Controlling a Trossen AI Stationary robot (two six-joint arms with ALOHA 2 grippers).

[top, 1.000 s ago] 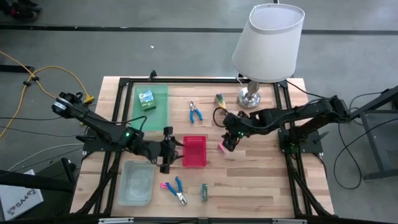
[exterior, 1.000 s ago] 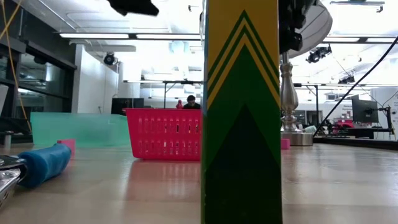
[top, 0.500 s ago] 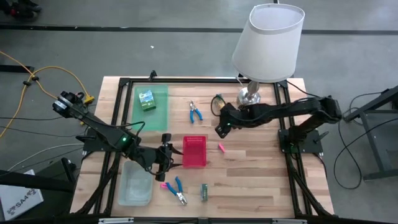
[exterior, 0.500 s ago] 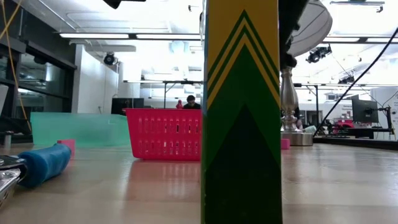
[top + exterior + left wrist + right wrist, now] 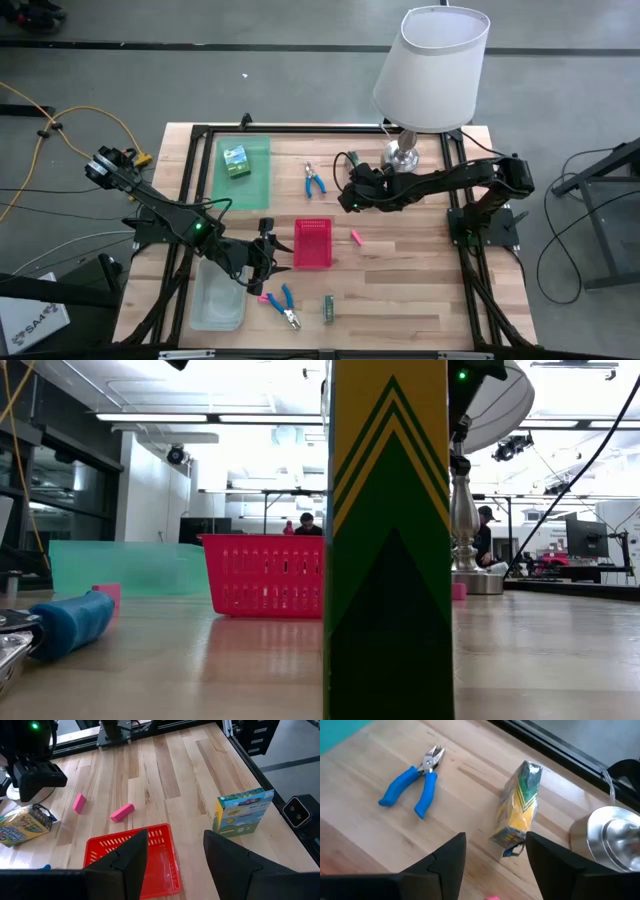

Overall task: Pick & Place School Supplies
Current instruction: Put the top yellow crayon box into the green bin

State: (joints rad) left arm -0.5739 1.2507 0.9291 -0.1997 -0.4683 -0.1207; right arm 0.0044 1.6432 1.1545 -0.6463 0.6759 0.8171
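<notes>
Table: pale wooden plank table (image 5: pixel 420 290) with a black frame.
Lamp: white-shaded lamp on a silver base (image 5: pixel 402 157), at the far right corner.
Tray: flat green tray (image 5: pixel 255 175) near the far left corner, carrying a small green-and-yellow cardboard box (image 5: pixel 235 160).
Bin: clear plastic bin (image 5: pixel 215 295), near left corner.
Basket: red mesh basket (image 5: pixel 312 243), mid-table.
Left gripper (image 5: pixel 172 857): hangs just left of the basket, fingers spread, holding nothing.
Right gripper (image 5: pixel 495 857): hangs far of centre, beside the lamp base, fingers spread, empty.
Crayon box: yellow-and-green crayon box (image 5: pixel 520 802) lies by the lamp base.
Standing box: second green-and-yellow box (image 5: pixel 327 308) stands near the front edge.
Pliers: blue-handled metal pliers (image 5: pixel 314 181) lie right of the tray; another blue-handled pair (image 5: pixel 280 303) lies near the front edge.
Eraser: pink rectangular block (image 5: pixel 355 237) lies right of the basket.
</notes>
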